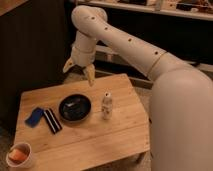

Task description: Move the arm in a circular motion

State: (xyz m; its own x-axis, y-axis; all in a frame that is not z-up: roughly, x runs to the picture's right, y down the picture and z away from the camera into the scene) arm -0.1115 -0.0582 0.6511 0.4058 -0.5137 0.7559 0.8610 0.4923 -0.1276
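My large white arm of thick smooth tubes with small dark dots reaches from the right foreground up and left to a rounded joint, then bends down. Its tan two-fingered gripper hangs above the far edge of the wooden table, behind and above the black plate. The fingers are spread apart and hold nothing.
On the table stand a small white bottle, a blue cloth, a dark striped packet and a white bowl with orange contents at the front left corner. A dark wall is behind at left, shelving at the back.
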